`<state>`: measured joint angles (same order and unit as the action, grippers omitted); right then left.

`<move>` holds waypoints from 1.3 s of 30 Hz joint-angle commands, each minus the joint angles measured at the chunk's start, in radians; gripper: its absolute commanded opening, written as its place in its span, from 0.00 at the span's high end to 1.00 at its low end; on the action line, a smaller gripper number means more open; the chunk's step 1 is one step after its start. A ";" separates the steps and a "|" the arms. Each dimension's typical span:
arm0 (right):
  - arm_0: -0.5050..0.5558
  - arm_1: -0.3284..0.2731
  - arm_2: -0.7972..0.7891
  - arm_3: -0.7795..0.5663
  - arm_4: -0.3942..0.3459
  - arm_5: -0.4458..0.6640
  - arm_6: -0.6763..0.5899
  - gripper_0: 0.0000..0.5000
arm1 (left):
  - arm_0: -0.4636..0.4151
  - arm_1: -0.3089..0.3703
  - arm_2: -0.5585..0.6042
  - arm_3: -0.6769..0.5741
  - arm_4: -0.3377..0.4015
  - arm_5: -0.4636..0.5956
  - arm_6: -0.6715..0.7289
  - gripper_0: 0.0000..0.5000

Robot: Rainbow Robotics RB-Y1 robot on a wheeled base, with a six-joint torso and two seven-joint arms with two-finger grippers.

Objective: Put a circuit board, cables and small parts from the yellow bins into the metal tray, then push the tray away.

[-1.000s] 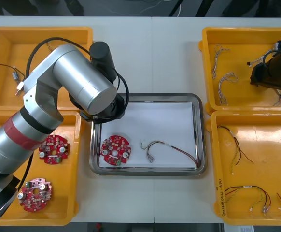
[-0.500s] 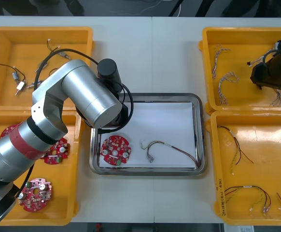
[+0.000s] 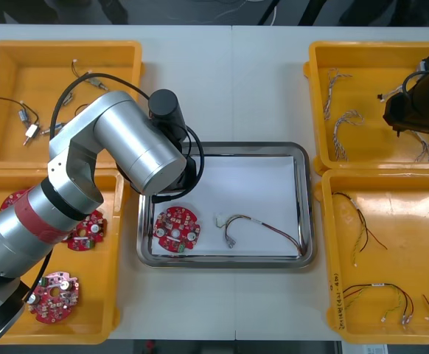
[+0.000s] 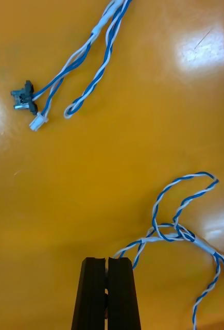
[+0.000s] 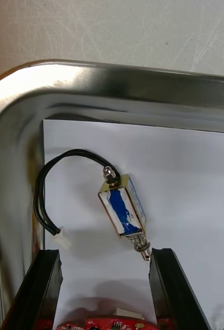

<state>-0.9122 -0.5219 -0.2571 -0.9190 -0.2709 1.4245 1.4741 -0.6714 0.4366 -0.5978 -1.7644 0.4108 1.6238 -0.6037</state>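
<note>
Bench (image 3: 229,81): metal tray (image 3: 304,206) at centre, white inside. 2 o'clock yellow bin (image 3: 315,110) holds right gripper (image 4: 107,263), clenched, seemingly pinching end of twisted blue and white cable (image 4: 184,206). Raise slowly, as second cable lies near. Left arm (image 3: 126,140) over tray's 10 o'clock corner. Left gripper (image 5: 105,255) released, fingers wide. Small metal part (image 5: 122,206) lies loose in tray just past tips. Likely step: lift straight up, fingers spread, clear of black lead (image 5: 45,185) beside one finger. Circuit board (image 3: 176,229) at tray's 8 o'clock, red and yellow cable (image 3: 259,225) at 5.
</note>
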 commanded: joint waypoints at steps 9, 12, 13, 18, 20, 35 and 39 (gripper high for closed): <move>-0.089 0.033 -0.031 -0.027 0.021 0.033 -0.080 1.00 | 0.003 0.013 0.029 -0.093 0.005 0.004 0.081 0.00; -0.100 0.046 -0.034 -0.027 0.032 0.036 -0.094 1.00 | -0.016 0.019 0.049 -0.115 0.031 0.047 0.084 0.00; -0.106 0.051 -0.034 -0.027 0.035 0.037 -0.098 1.00 | -0.027 0.021 0.058 -0.126 0.042 0.070 0.085 0.00; -0.129 0.063 -0.034 -0.029 0.053 0.068 -0.110 1.00 | -0.062 0.039 0.101 -0.167 0.100 0.160 0.084 0.00; -0.142 0.072 -0.033 -0.027 0.061 0.083 -0.115 1.00 | -0.076 0.059 0.122 -0.188 0.140 0.179 0.087 0.00; -0.165 0.106 -0.022 -0.029 0.091 0.100 -0.126 1.00 | -0.162 0.251 0.274 -0.202 0.430 0.283 0.059 0.00; -0.163 0.106 -0.017 -0.027 0.093 0.100 -0.118 0.50 | -0.163 0.304 0.320 -0.202 0.503 0.296 0.039 0.00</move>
<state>-1.0248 -0.4248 -0.2651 -0.9190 -0.1889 1.5186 1.3843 -0.7881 0.6688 -0.3314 -1.9325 0.8753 1.9029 -0.5994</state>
